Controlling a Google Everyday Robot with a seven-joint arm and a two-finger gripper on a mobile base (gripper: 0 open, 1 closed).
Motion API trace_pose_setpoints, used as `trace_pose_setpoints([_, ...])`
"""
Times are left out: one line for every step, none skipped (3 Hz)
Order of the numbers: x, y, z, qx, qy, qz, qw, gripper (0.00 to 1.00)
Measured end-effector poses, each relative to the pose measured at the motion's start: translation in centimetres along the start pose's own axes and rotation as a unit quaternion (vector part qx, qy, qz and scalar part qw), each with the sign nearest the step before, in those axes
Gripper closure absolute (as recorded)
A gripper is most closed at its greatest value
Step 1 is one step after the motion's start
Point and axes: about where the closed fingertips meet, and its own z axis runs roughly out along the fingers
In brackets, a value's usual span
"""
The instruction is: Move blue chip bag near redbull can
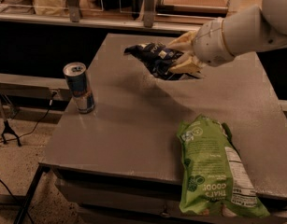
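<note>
Grey table [133, 125] with the gripper [182, 55] over its far edge, its cream fingers clamped on the blue chip bag [154, 57], which is held clear of the surface. The redbull can [79, 87] stands upright by the left edge, well apart from the bag. A light-green bag [213, 171] lies at the near right corner.

Glossy foil blue chip bag [151, 58] in pale plastic jaws above matt table [129, 125].
</note>
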Motion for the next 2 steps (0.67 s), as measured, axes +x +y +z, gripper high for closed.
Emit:
trace_pose_setpoints([-2.2, 0.5, 1.6, -0.003, 0.025, -0.045, 0.9987, 1.00])
trace_pose_setpoints([-4.3, 1.1, 3.2, -0.007, 0.036, -0.080, 0.9961, 1.00])
